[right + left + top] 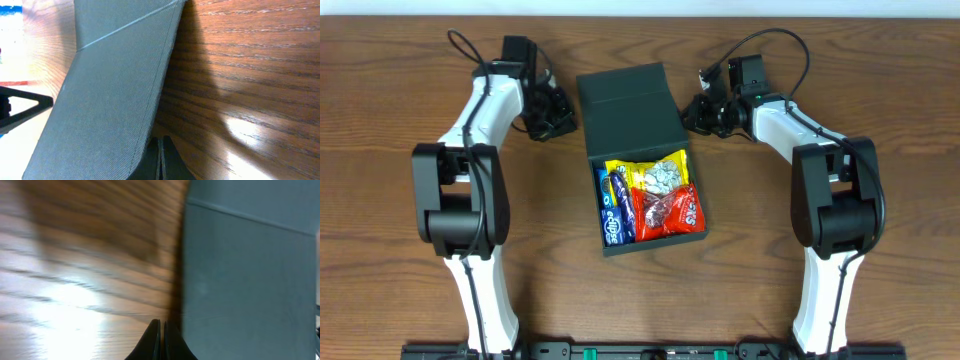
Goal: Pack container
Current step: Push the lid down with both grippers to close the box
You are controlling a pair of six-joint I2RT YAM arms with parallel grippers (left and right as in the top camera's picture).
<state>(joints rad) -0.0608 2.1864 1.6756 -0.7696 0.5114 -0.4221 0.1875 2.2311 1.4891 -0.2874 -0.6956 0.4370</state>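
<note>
Container [655, 243] sits mid-table [400, 60] with snack packets [655, 195] inside. The lid flap [632, 108] is open, folded back on the far side from the arm bases. Left pincer [552, 115] is just beside the flap's left edge, right pincer [700, 112] just beside its right edge, about equally near. Both have fingers pressed together and hold nothing. The hinge runs left-right, so closing likely means swinging the flap toward the bases.

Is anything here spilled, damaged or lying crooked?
Nothing is spilled or damaged. The dark green-black matte square box sits slightly turned against the grain of the brown wooden table, its flap lid open, and the colourful snack packets all lie inside.
</note>
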